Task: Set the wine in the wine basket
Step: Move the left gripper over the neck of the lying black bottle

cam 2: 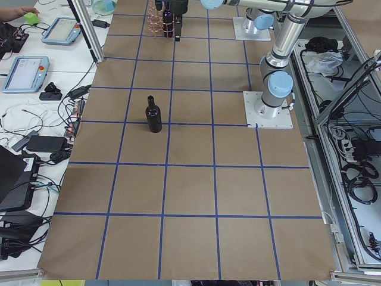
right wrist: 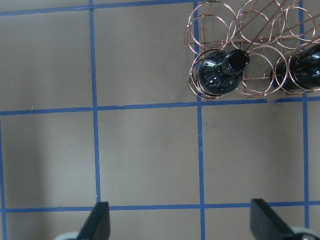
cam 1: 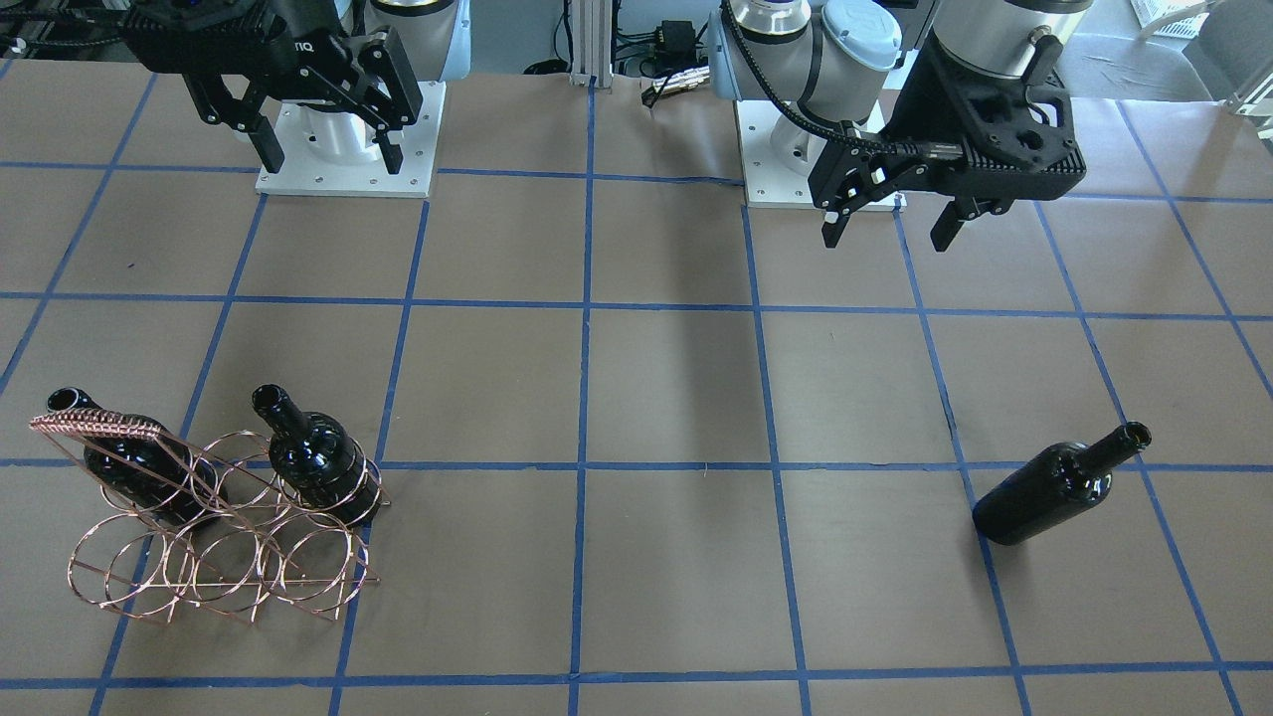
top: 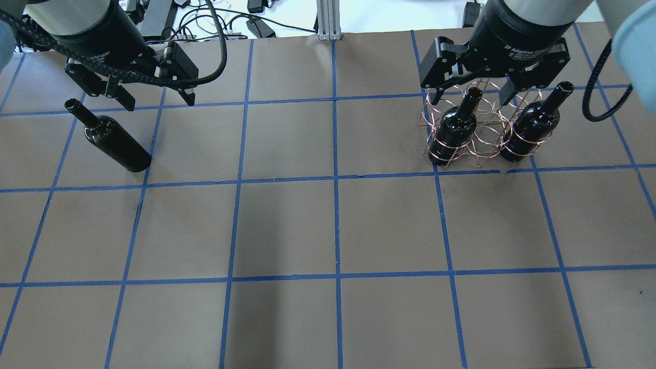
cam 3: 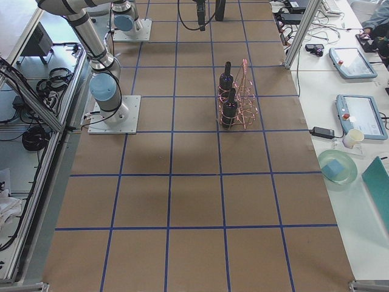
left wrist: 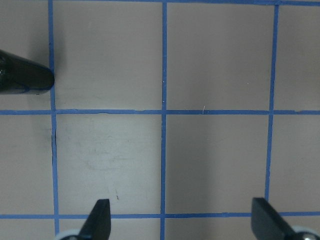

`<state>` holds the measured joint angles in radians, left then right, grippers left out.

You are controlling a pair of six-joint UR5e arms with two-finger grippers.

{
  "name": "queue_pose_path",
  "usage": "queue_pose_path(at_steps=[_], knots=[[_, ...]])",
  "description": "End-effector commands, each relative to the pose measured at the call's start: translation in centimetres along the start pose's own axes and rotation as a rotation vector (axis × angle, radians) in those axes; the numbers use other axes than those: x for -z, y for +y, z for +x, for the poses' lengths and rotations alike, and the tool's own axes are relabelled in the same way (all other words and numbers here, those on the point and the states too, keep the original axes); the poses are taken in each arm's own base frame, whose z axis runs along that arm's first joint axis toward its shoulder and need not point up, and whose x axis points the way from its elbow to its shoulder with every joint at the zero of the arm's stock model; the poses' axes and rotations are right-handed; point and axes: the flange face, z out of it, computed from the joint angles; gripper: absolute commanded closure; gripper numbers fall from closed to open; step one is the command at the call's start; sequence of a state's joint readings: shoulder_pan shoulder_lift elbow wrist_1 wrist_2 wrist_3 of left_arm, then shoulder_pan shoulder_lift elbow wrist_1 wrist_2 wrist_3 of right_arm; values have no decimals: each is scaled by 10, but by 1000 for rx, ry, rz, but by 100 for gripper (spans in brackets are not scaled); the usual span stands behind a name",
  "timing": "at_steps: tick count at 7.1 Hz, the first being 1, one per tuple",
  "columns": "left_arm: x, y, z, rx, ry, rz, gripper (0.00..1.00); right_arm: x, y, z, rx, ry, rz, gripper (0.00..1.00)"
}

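Wine (cam 1: 1044, 492), glossy black glass, stands apart from ringed copper-wire wine basket (cam 1: 99, 426).

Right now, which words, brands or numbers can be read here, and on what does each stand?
"TIQ" (start cut off): right gripper, front-facing view.
"2F Adaptive", rest blurred: right gripper, overhead view.
"Gripper": left gripper, overhead view.
The wine: no label.
The tablet screens: too small to read.

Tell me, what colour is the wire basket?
The wine basket is shiny copper-coloured, clearest in the exterior front-facing view.
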<state>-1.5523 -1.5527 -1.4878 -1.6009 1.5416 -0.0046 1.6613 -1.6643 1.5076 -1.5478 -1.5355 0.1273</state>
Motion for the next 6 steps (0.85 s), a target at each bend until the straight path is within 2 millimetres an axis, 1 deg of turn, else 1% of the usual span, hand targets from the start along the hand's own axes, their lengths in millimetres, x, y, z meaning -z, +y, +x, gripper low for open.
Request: queue_pose_path(at_steps=[1, 4, 6], knots=[[0, 0, -1, 1, 0, 1, 0, 0, 0, 0, 0, 0, -2, 0], [3, 0, -6, 11, -2, 2, 0, 1, 0, 0, 0, 0, 1, 0], [2, 7, -4, 7, -2, -28, 0, 0, 0, 0, 0, 0, 0, 0]])
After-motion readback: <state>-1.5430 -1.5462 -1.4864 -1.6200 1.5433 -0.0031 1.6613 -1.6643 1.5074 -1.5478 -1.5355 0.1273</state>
